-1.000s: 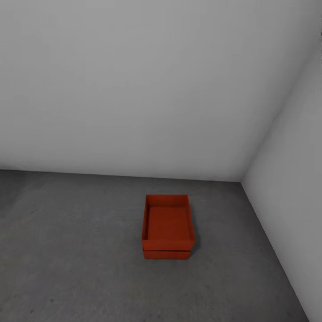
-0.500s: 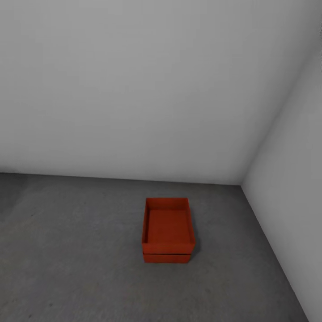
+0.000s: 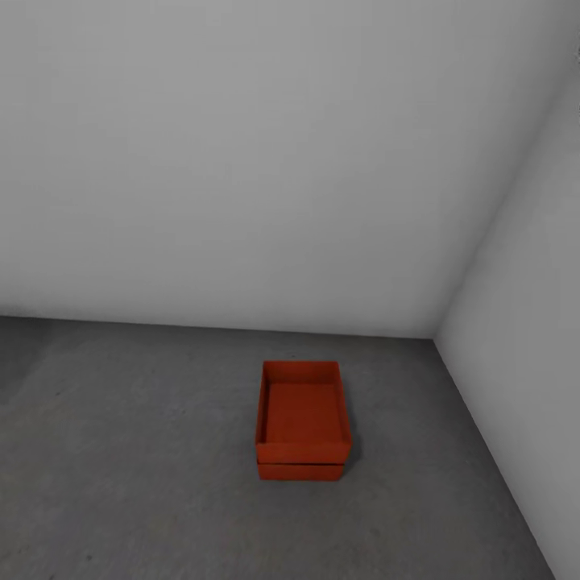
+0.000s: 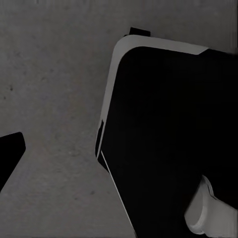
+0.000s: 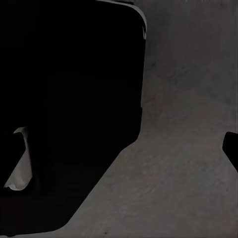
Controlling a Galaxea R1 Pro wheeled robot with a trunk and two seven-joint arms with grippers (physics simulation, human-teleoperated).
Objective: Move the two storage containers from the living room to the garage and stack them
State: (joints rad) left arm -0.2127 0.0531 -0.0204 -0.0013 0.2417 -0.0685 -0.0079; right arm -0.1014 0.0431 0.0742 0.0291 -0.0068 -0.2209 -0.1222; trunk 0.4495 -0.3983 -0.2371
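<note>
Now stacked storage containers (image 3: 302,423), garage floor (image 3: 145,451)

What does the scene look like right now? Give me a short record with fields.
room: bare corner, pale grey walls
floor: dark grey concrete
upper container: orange-red, open top, empty, sitting on the lower one
lower container: on the floor, front edge visible beneath
stack position: near the right wall, clear of both walls
hands: both empty
</note>
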